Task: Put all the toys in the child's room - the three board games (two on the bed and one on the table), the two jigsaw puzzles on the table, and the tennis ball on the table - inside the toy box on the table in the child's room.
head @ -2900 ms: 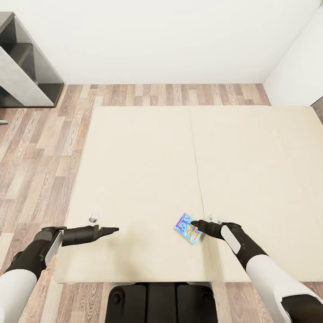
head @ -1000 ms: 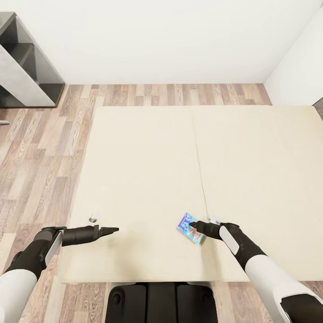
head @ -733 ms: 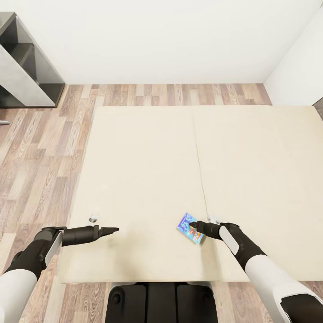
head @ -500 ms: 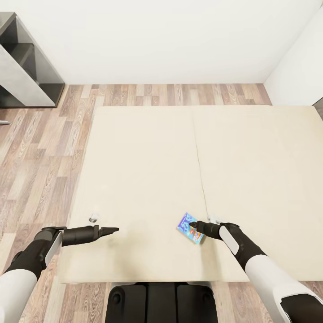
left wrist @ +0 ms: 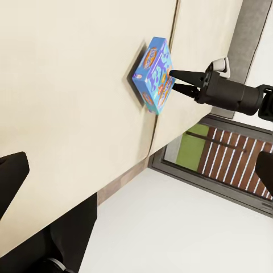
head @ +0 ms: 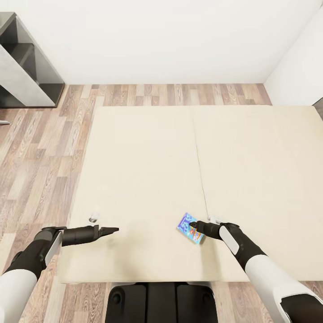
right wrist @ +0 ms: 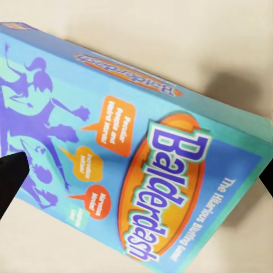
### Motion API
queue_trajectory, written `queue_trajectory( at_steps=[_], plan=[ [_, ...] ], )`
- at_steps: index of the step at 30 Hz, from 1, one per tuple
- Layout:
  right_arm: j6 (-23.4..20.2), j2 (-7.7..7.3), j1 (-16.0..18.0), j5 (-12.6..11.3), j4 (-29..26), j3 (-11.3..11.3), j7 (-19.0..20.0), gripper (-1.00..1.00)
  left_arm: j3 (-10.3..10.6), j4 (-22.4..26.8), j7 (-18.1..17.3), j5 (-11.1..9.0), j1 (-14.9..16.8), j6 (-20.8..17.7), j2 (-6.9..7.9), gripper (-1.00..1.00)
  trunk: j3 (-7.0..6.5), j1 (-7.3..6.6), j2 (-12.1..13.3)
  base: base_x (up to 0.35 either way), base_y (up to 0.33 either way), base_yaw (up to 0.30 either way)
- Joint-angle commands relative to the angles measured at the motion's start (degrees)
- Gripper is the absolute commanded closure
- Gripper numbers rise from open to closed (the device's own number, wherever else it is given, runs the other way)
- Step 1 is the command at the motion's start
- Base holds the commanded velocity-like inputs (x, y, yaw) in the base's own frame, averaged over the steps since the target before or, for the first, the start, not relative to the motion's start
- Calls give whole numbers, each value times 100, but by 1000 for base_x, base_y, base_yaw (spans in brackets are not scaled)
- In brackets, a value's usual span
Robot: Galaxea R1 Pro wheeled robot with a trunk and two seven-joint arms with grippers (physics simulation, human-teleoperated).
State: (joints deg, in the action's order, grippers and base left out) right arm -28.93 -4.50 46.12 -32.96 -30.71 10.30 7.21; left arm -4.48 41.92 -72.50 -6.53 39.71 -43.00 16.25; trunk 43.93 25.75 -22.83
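A blue Balderdash board game (head: 189, 228) lies flat on the cream bed (head: 143, 170), near its front edge by the middle seam. My right gripper (head: 193, 224) is open at the box's near-right end. In the left wrist view the fingertips (left wrist: 172, 80) sit spread against the box (left wrist: 152, 75). The right wrist view has the box lid (right wrist: 131, 153) lying between the two wide-apart fingers. My left gripper (head: 115, 229) hovers open over bare bed to the left, holding nothing. The toy box, the table and the other toys are out of view.
A dark grey shelf unit (head: 22, 67) stands at the far left against the white wall. Wood floor (head: 40, 148) runs along the bed's left and far sides. My base (head: 161, 300) is against the bed's front edge.
The whole view shifted very slightly after the oldest frame. Over the last second, the arms and the board game have not moved.
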Motion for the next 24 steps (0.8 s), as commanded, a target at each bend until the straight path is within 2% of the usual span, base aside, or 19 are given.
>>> queue_trajectory(
  at_steps=[1,14,24],
  plan=[
    [-16,-7,2,1,-5,25,6,-100,-1,1,-10,-15,2,-51,1,-100,6,3,-9,0,0,0],
    [-24,-7,2,3,-5,25,8,-100,-1,1,-10,-15,2,-53,1,-100,6,3,-9,0,1,0],
    [-25,-7,2,1,-5,25,0,-100,-1,1,-2,-15,2,-52,1,-100,6,3,-9,0,64,0]
  ],
)
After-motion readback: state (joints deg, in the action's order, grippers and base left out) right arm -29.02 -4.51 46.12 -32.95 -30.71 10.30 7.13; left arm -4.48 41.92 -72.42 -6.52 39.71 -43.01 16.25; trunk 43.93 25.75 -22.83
